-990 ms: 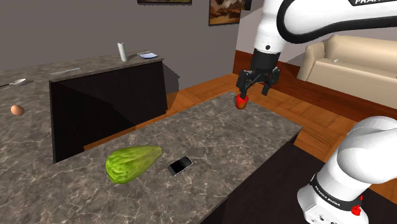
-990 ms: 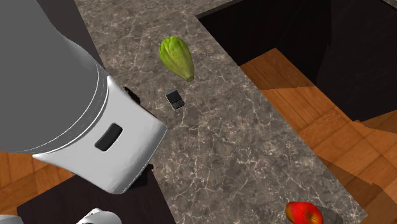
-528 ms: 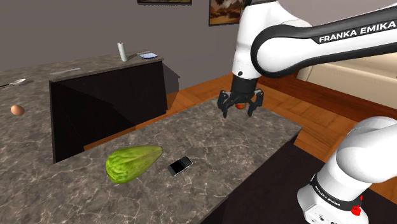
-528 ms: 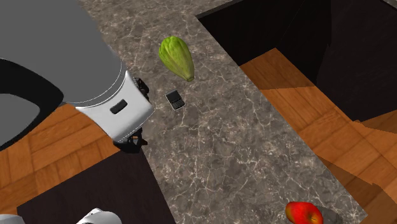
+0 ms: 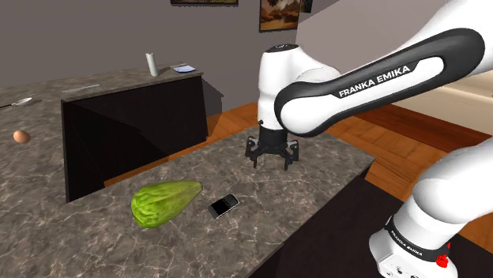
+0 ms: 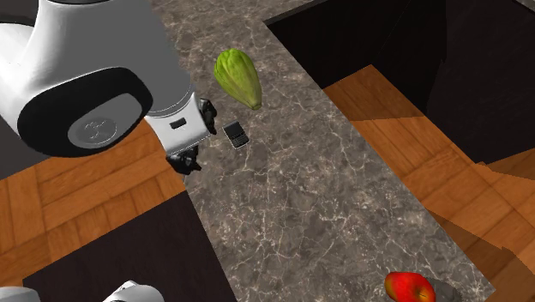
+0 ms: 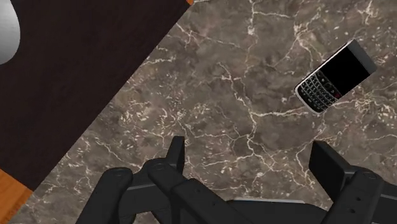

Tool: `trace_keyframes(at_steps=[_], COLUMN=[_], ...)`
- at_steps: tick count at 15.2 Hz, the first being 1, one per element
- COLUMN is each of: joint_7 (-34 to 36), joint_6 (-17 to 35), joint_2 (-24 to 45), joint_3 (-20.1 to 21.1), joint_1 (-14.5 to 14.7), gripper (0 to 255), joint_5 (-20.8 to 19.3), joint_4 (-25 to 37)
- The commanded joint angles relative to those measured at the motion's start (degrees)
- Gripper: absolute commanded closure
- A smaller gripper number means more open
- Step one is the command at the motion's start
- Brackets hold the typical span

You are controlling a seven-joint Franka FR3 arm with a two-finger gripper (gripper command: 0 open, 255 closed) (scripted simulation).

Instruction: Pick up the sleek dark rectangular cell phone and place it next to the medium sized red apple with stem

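The dark rectangular cell phone (image 5: 224, 205) lies flat on the marble counter (image 5: 316, 170), keypad and screen up, close to a green leafy vegetable (image 5: 164, 201). My gripper (image 5: 271, 162) hangs low over the counter, open and holding nothing, a short way from the phone on the side toward the far end. In the wrist view the phone (image 7: 335, 76) lies ahead of the gripper (image 7: 251, 159), off beyond one finger and not between the two. The red apple (image 6: 410, 287) rests at the far end of the counter (image 6: 343, 197), well away from the phone (image 6: 235, 134).
The green vegetable (image 6: 238, 77) lies just beyond the phone. A second counter across a dark gap carries an egg (image 5: 21, 136), a spoon (image 5: 20, 102), a white bottle (image 5: 152, 63) and a plate (image 5: 183, 69). The counter's edge (image 7: 121, 83) runs near the gripper, with wood floor below.
The arm has swung from high up near the counter's robot-side edge toward the phone and dropped lower. The fingers stayed open. Phone, vegetable and apple have not moved.
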Motion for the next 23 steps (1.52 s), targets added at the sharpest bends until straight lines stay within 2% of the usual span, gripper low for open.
trace_keyframes(at_steps=[1, 4, 7, 8, 10, 13, 17, 23], joint_7=[7.5, 19.5, 34.6, 39.8, 48.8, 58.7, 67.9, 69.6], joint_6=[3.1, 7.2, 10.0, 10.4, 10.6, 10.5, 10.2, 13.2], joint_2=[5.3, 14.5, 26.0, 30.0, 37.2, 45.7, 55.2, 58.5], joint_3=[4.2, 10.0, 13.5, 13.2, 10.5, 4.9, -1.5, -3.9], joint_1=[-2.4, -6.5, -8.9, -8.4, -5.3, 0.8, 7.5, 9.3], gripper=[0, 0, 0, 0, 0, 0, 0, 0], joint_5=[-1.9, -8.2, -19.6, -23.9, -31.1, -37.6, -41.7, -44.4], joint_4=[1.9, 5.0, 9.2, 10.8, 14.4, 20.3, 28.6, 28.6])
